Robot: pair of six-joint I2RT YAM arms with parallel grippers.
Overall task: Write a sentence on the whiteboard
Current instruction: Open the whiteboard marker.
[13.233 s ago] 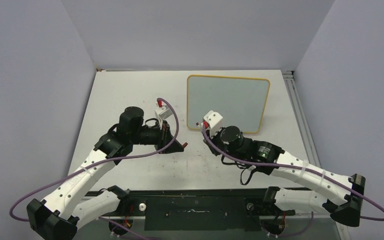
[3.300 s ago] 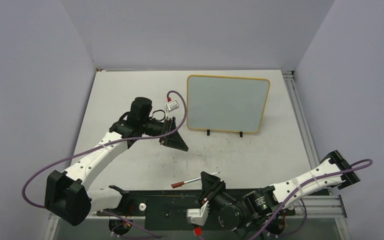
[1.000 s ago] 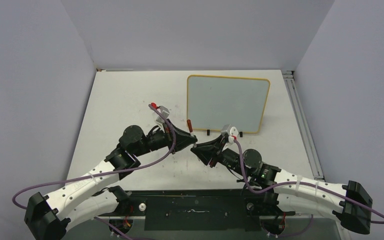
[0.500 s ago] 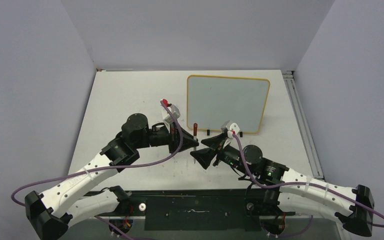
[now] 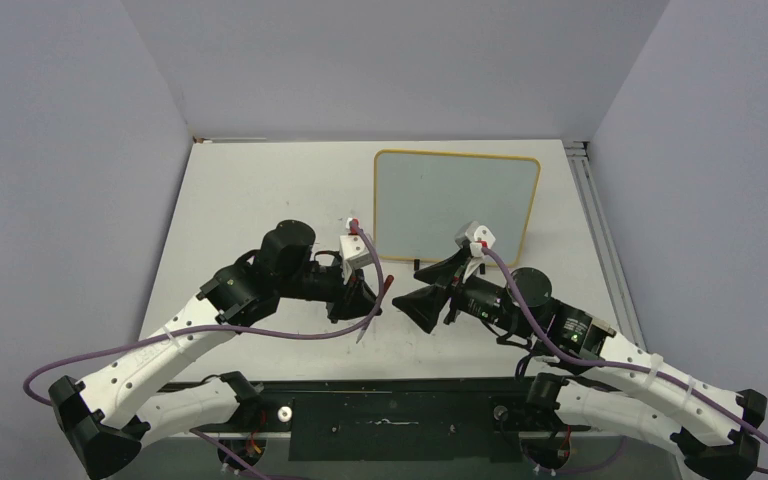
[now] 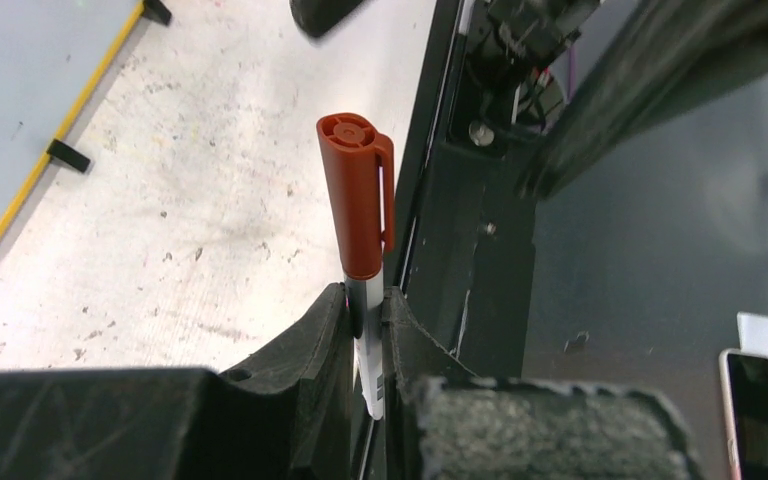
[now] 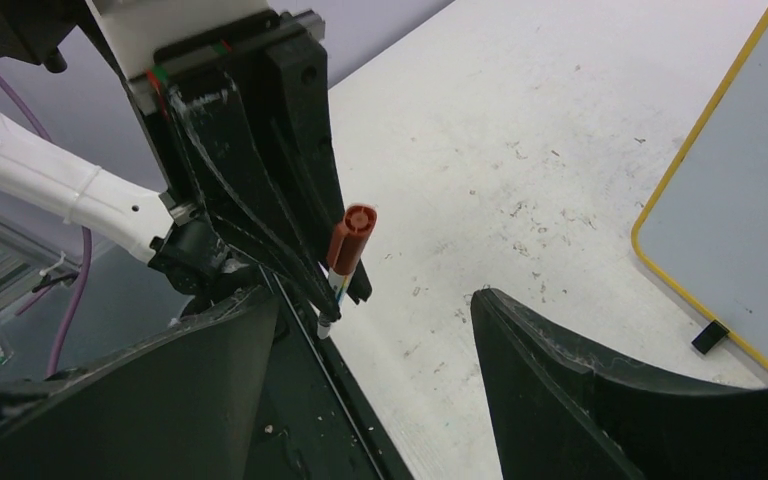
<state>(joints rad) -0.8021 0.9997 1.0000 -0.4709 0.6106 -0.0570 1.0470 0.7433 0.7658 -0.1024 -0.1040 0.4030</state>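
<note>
Counted on the scuffed white counter (image 5: 260, 200): two arms, two grippers, one marker, one whiteboard, two purple cables.

Left gripper (image 5: 362, 300), a little left of centre in the top view: closed tight on the one marker (image 5: 386, 288). In the left wrist view, white barrel pinched between the black fingertips, orange-red cap with its clip standing clear above them. In the top view, marker tilted, cap toward the upper right, white end toward the lower edge of the counter. That end is clear of the counter.

Right gripper (image 5: 415, 290), just right of the marker and apart from it: jaws spread wide, gripping nothing. In the right wrist view, two broad black fingers (image 7: 210, 370) at the lower corners, with the marker and left gripper in the centre beyond them.

Whiteboard (image 5: 457, 205): upright on the counter, upper right of centre in the top view, just behind the right gripper. Thin yellow frame, rounded corners, face plain pale grey in all three views. Black feet (image 6: 67, 155): two counted in the upper left of the left wrist view.
</note>
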